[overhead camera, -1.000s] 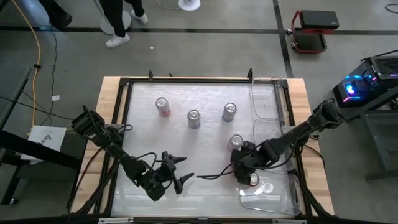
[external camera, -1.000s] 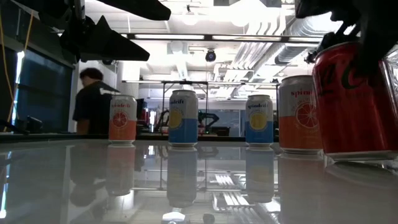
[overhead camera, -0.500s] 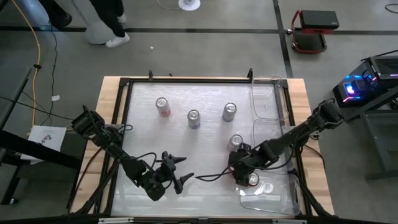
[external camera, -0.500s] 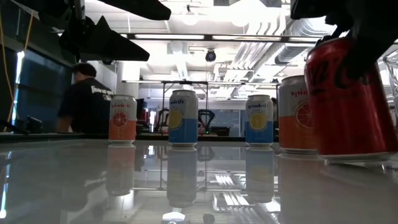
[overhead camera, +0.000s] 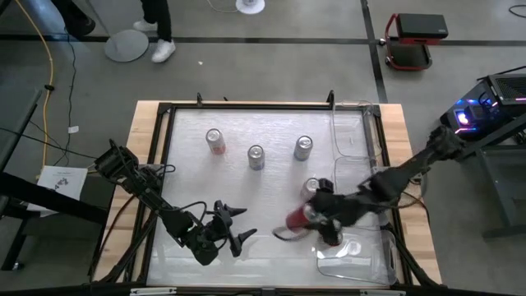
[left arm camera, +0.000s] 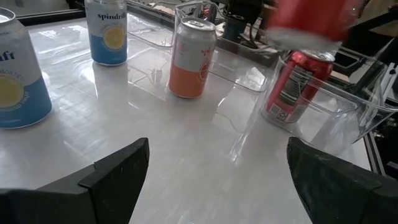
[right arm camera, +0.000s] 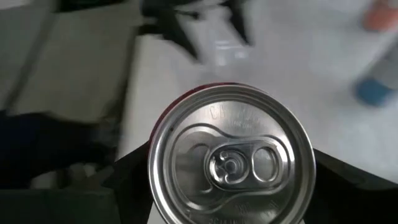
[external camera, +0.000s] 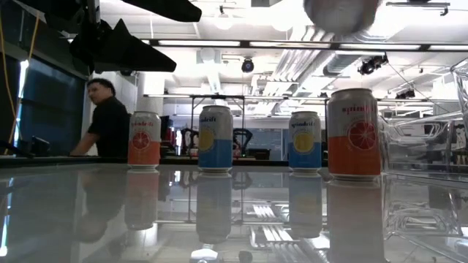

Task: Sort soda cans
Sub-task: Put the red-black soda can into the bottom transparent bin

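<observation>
While the right gripper [overhead camera: 316, 216] grasps a red can [overhead camera: 297, 217] between its two fingers, it holds the can tilted above the table [overhead camera: 189, 156], just beside the near clear bin [overhead camera: 380, 261] on that bin's inner side. In the right wrist view the silver top [right arm camera: 231, 162] of this can faces the camera, and a dark finger presses on each side of it.

The near clear bin has one red can [left arm camera: 296, 87] inside; it stands upright against the bin's wall. The second clear bin [overhead camera: 349, 136], behind the first one along the same table edge, shows nothing inside that I can see.

Four more cans stand upright on the bare table, outside the bins. An orange can [overhead camera: 312, 187] is the closest to the near bin, just beside the second bin's inner wall. Farther from the bin there is a row of three: a blue can [overhead camera: 303, 147], another blue can [overhead camera: 256, 156] and an orange can [overhead camera: 215, 141], well apart from each other.

The left gripper [overhead camera: 238, 226] hangs over the table's front part, far from the near bin, and its fingers are spread wide with nothing between them.

A person [external camera: 107, 123] is in the room behind the table
</observation>
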Controlling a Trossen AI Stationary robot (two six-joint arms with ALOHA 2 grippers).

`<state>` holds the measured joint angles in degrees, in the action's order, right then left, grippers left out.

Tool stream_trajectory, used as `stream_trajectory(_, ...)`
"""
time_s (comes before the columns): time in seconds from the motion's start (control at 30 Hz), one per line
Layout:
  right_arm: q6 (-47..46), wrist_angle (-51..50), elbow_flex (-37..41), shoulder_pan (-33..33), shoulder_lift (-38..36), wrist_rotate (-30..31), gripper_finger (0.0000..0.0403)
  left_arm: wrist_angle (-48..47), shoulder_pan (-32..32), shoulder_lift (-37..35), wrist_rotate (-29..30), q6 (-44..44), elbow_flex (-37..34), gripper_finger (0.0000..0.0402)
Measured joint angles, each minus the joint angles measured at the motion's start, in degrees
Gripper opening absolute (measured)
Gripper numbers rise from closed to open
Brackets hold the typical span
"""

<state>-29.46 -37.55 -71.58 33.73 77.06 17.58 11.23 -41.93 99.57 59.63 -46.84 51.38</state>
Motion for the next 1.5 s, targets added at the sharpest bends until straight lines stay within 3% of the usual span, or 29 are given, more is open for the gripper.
stream_trajectory(0.23, -6.25, -6.35, -5.15, 12.47, -1.95, 0.54, 0.0288, 0.70, 0.00, -0.02, -0.01, 0.42, 0.01, 0.0355)
stream_trajectory(0.4, -21.15, -12.04, -5.22, 22.00, 0.11, 6.66, 0.0288, 0.89, 0.62, -0.02, 0.25, -0.03, 0.00, 0.0355)
stream_trajectory(0.57, -31.92, -15.11, -5.17, 27.23, 5.58, 10.55, 0.0288, 1.07, 1.99, -0.02, 0.29, 0.01, 0.00, 0.0355)
stream_trajectory(0.87, -39.56, -19.21, -5.17, 28.14, 14.22, 10.44, 0.0288, 3.02, 4.43, -0.03, -1.20, 1.27, 0.01, 0.0355)
stream_trajectory(1.5, -32.04, -15.07, -5.17, 25.86, 21.96, 8.35, 0.0290, 6.76, 4.52, -0.04, -2.97, 5.06, 0.01, 0.0355)
